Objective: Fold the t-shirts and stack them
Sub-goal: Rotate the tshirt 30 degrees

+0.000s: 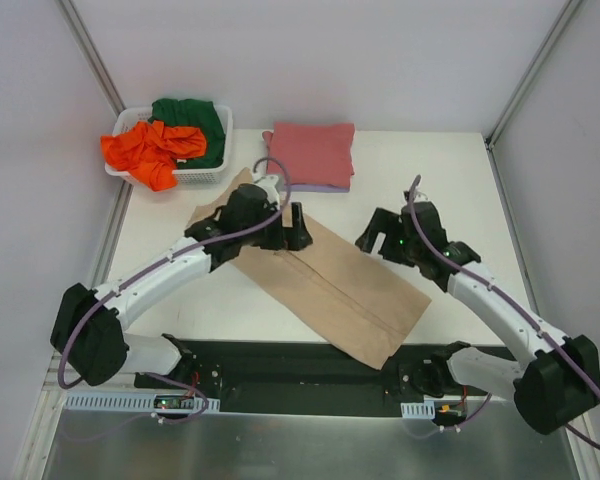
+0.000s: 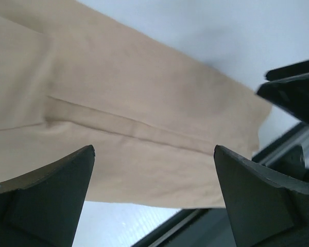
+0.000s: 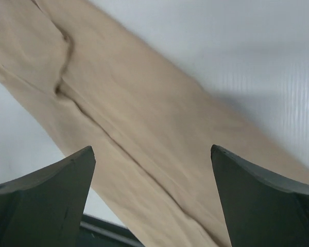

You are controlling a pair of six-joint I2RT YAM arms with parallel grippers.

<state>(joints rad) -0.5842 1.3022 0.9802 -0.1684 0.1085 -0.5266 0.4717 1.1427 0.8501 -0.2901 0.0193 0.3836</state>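
Observation:
A tan-beige t-shirt (image 1: 330,280) lies on the table as a long diagonal strip, its side panels folded in to a centre seam. My left gripper (image 1: 292,228) hovers open over its upper left part, with nothing between the fingers; the left wrist view shows the cloth (image 2: 144,103) below the open gripper (image 2: 154,149). My right gripper (image 1: 375,235) stands open beside the strip's right edge, above the cloth (image 3: 144,118) in the right wrist view, and the gripper (image 3: 152,149) is empty. A folded pinkish-red t-shirt (image 1: 312,152) rests on a pale lavender one (image 1: 325,187) at the back.
A white slotted basket (image 1: 212,172) at the back left holds a crumpled orange t-shirt (image 1: 150,150) and a dark green one (image 1: 195,120). Walls close in the table on the left, right and back. A black strip (image 1: 280,365) runs along the near edge.

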